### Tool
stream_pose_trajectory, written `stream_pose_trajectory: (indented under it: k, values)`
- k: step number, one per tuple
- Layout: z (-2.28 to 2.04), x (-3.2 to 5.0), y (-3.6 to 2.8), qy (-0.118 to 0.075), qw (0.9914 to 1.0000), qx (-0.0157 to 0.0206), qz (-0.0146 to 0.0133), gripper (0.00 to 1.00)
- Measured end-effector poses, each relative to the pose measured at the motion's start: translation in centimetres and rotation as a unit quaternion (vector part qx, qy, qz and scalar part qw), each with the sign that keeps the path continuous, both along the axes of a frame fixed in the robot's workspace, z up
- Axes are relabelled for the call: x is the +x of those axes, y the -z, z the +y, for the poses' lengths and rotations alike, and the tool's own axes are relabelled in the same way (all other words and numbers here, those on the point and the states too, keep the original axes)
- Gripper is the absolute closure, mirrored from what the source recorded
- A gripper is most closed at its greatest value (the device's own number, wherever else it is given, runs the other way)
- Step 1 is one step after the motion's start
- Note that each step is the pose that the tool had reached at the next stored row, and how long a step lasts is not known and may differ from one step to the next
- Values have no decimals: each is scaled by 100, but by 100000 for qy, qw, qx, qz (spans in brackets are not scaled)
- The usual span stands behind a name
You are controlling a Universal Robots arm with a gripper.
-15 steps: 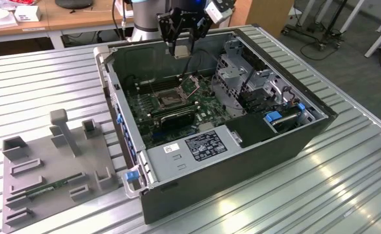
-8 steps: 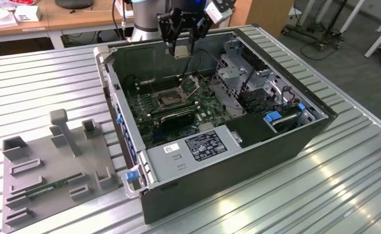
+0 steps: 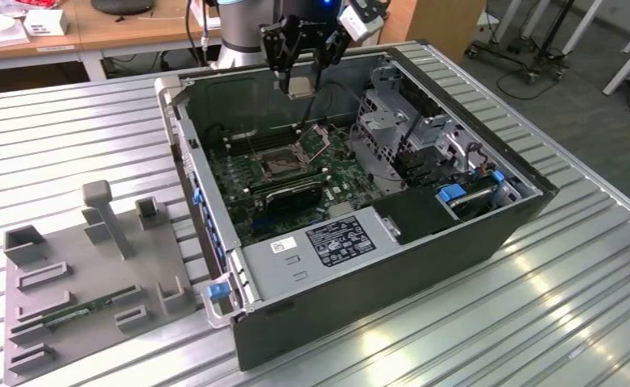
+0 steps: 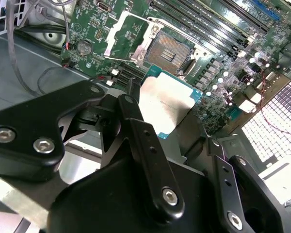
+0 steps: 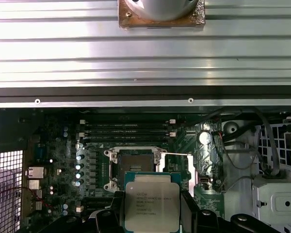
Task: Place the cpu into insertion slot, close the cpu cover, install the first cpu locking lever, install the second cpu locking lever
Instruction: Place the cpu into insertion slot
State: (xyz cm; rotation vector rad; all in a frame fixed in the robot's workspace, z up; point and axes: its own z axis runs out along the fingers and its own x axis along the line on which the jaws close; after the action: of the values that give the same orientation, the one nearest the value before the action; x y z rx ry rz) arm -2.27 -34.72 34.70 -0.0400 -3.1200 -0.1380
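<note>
- gripper (image 3: 300, 79) high over the open computer case (image 3: 401, 290), fingers clamped on the cpu (image 5: 152, 201) at 2 opposite edges.
- cpu hangs off the motherboard (image 4: 87, 19), near the insertion slot (image 5: 135, 167) but not in it.
- cpu cover (image 4: 130, 38) flipped up beside the slot, socket bare.

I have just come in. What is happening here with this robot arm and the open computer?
The robot arm's black gripper is shut on a small square chip with a silvery-grey face, the cpu. It holds the cpu in the air above the green motherboard inside an open dark computer case. The square insertion slot with its dark centre is empty, and the silvery metal cpu cover is swung open. The cpu is not yet seated.
</note>
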Motion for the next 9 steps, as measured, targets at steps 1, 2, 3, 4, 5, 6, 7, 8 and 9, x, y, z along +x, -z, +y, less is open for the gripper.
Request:
stream_pose_trajectory:
  k: [1, 2, 3, 4, 5, 6, 7, 8, 9]
  values:
    - [0, 0, 0, 2, 100000, 3, -2, 45]
    - [0, 0, 9, 1, 100000, 10, -6, 45]
    - [0, 0, 30, 1, 100000, 11, -6, 45]
    - [0, 0, 30, 2, 100000, 9, -6, 45]
    - [0, 0, 30, 1, 100000, 9, -6, 45]
    - [0, 0, 32, 4, 100000, 12, -7, 45]
    - [0, 0, 35, 1, 100000, 18, -11, 45]
    - [0, 0, 38, 3, 100000, 16, -10, 45]
    - [0, 0, 40, 1, 100000, 11, -6, 45]
